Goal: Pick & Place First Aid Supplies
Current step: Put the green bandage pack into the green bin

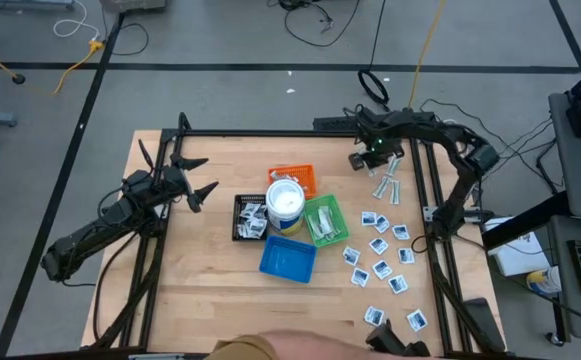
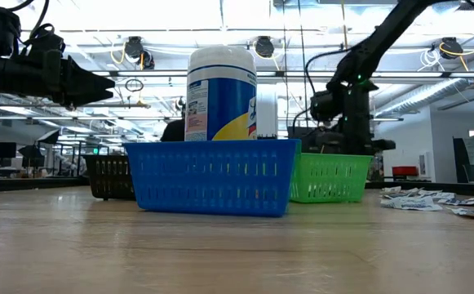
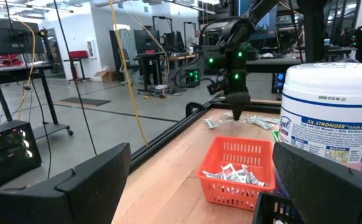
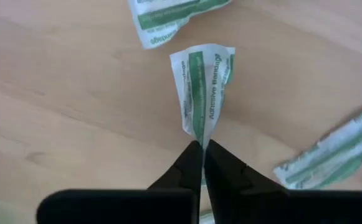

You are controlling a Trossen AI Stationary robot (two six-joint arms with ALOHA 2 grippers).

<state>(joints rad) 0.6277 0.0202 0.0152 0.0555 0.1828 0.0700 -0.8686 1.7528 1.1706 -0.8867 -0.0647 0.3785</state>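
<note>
My right gripper [image 4: 202, 147] points down over the table's far right part, shut on a narrow white wrapped strip [image 4: 204, 87] with green print. More such strips [image 1: 388, 186] lie on the wood beside it. Several small square packets [image 1: 382, 250] are scattered along the right side. The orange tray [image 3: 238, 171] holds some supplies. My left gripper [image 1: 198, 180] hovers open at the table's left, holding nothing. My right gripper pinches the strip by one end [image 4: 199, 134] between its two fingertips, coming from above with the fingers pointing down. The strip is creased lengthwise at the pinch and fans out toward its free end [image 4: 202, 53]. Whether it is clear of the wood I cannot tell.
The black [image 1: 250, 216], green [image 1: 326, 222] and blue [image 1: 288, 260] trays cluster mid-table with the white round tub [image 1: 285, 203]. Two other strips [image 4: 168, 18] [image 4: 330, 155] lie close to the held one. A person's arm [image 1: 290, 346] shows at the near edge.
</note>
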